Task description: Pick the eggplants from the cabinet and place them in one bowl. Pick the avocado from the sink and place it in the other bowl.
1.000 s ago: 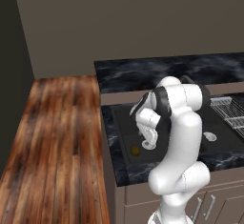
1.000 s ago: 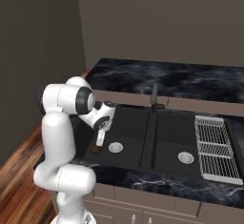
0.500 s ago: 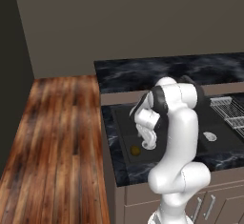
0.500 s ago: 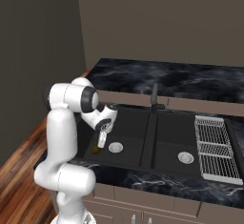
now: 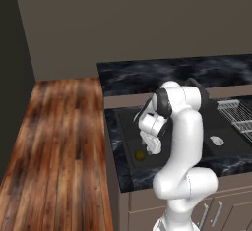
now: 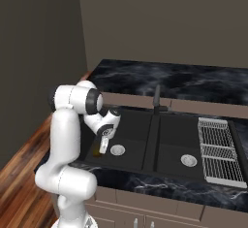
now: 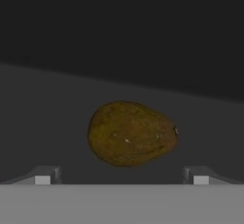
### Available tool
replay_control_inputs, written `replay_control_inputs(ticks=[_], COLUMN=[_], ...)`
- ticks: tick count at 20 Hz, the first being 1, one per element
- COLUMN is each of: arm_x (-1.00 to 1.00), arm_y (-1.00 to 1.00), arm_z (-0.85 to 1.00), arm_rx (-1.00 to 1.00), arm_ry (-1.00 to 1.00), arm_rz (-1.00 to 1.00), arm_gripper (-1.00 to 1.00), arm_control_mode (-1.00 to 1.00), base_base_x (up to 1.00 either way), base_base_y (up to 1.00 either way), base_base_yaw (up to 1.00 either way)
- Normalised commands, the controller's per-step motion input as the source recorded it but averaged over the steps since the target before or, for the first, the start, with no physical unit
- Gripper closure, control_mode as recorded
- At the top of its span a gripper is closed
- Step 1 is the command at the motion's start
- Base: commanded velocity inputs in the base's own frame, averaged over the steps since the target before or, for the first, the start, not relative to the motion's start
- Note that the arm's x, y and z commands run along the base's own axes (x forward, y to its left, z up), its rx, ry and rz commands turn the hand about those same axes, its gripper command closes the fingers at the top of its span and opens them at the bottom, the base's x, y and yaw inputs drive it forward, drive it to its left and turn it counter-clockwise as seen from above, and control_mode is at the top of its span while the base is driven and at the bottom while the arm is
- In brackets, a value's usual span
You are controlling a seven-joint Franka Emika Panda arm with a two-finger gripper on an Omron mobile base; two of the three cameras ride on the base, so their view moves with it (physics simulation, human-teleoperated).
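A brownish-green avocado (image 7: pixel 131 133) lies on the dark floor of the sink's left basin (image 6: pixel 131 144). It shows as a small yellow-brown spot (image 5: pixel 140 155) in the left base view and peeks out beside the hand (image 6: pixel 97 153) in the right base view. My gripper (image 7: pixel 121 178) hangs just above it, pointing down into the basin, jaws open wide with the avocado centred between the two fingertips (image 7: pixel 44 178) and not touched. The same gripper (image 5: pixel 151 146) appears low in the left basin (image 5: pixel 129 141). The eggplants and bowls are out of view.
A dark faucet (image 6: pixel 157 97) stands behind the divider between the two basins. The right basin (image 6: pixel 186 149) has a round drain (image 6: pixel 189 160). A wire drying rack (image 6: pixel 214 147) lies at the right of the black marble counter (image 6: pixel 169 79). Wooden floor (image 5: pixel 59 141) runs along the left.
The arm has lowered and the hand has dropped deeper into the left basin toward the avocado. The jaws stay open. The avocado has not moved.
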Motion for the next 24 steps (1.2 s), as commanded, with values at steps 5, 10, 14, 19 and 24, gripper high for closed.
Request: replay_control_inputs(ticks=[5, 10, 14, 19, 24], arm_x=[0.0, 0.0, 0.0, 0.0, 0.0], arm_y=[0.12, 0.07, 0.0, 0.0, 0.01], arm_z=[-0.17, -0.16, -0.2, -0.18, -0.07], arm_rx=[0.0, 0.01, 0.01, 0.03, 0.02], arm_ry=[0.05, 0.03, 0.0, 0.01, 0.04], arm_rz=[0.0, 0.0, 0.0, 0.0, 0.0], arm_gripper=[-1.0, -1.0, -1.0, -1.0, -1.0], arm_control_mode=[-1.0, -1.0, -1.0, -1.0, -1.0], base_base_x=[0.0, 0.0, 0.0, 0.0, 0.0], base_base_y=[0.0, 0.0, 0.0, 0.0, 0.0], base_base_yaw=[0.0, 0.0, 0.0, 0.0, 0.0])
